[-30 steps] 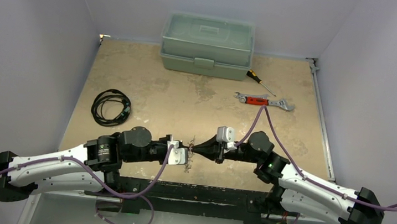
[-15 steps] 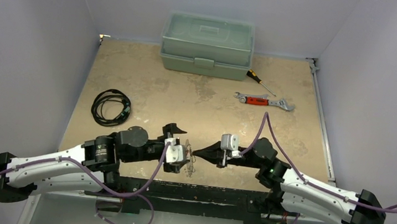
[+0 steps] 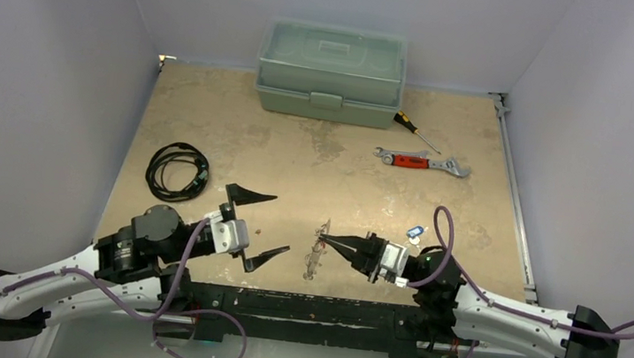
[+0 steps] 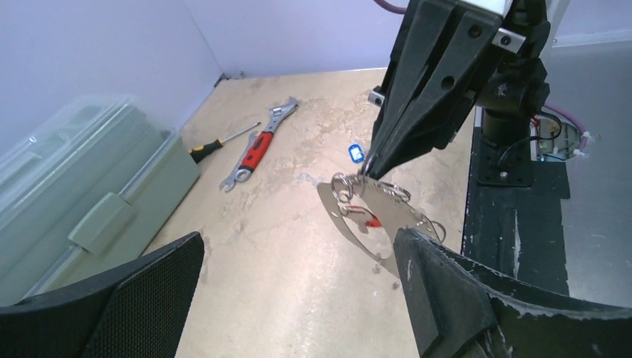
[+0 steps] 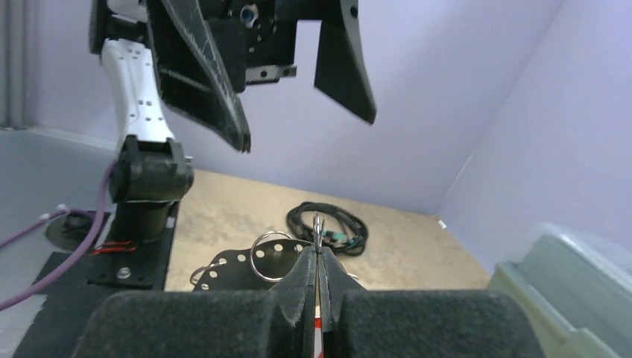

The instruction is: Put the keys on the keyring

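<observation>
Jaws wide apart, the left tool [image 3: 280,224] hovers by the tabletop's [image 3: 298,155] near edge. Just right of it, the keyring [image 3: 315,252], clamped in the right tool [image 3: 326,237]. Further right, a blue-tagged key [image 3: 414,233] lies on the tabletop.

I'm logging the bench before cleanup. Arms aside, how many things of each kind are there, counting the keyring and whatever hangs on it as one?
boxes: 1, box
tools: 3, screwdriver and two wrenches
cables: 1, cable
keyrings: 1, keyring
loose keys: 1, blue key
total: 7
</observation>
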{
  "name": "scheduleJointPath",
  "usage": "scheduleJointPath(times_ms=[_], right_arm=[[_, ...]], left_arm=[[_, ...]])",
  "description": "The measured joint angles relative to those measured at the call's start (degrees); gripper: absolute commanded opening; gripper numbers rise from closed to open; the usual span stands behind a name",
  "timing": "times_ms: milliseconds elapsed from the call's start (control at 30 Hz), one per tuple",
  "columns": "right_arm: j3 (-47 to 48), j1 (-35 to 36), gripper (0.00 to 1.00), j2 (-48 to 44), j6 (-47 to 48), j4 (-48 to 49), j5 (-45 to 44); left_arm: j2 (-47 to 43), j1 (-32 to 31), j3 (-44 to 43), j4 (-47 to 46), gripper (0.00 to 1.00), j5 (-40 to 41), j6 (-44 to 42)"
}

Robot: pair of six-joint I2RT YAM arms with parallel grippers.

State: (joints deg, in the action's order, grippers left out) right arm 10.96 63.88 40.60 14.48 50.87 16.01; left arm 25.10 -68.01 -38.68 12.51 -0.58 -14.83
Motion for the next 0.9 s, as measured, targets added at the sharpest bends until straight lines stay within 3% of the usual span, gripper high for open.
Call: scheduleJointPath(times_ms=[200,433,567,667,900], right_arm=[[-0.2,8.8,0.00,0.5,11.3,5.3,-10.4],[-1.8,18.6,0.00,10.3,26.4,16.0,-23.4],[-3.5,21.6,0.00,16.2,33.1,22.4,-28.8],[-4.2,23.5,0.00,18.8,37.0,27.1,-31.7],[-4.5,25.3,0.00,21.7,41.2,32.4,-34.7]], left_arm=[[1.6,1.3,0.3,0.0,0.96,-2.7,2.3],[4.4,2.0,0.3,0.8,0.86,-7.0,2.3],[4.4,2.0,0.3,0.9,0.77,-9.2,2.2],[4.4,2.1,0.3,0.9,0.63,-10.9,1.7],[4.7,2.5,0.3,0.9,0.47,-13.7,-0.6]])
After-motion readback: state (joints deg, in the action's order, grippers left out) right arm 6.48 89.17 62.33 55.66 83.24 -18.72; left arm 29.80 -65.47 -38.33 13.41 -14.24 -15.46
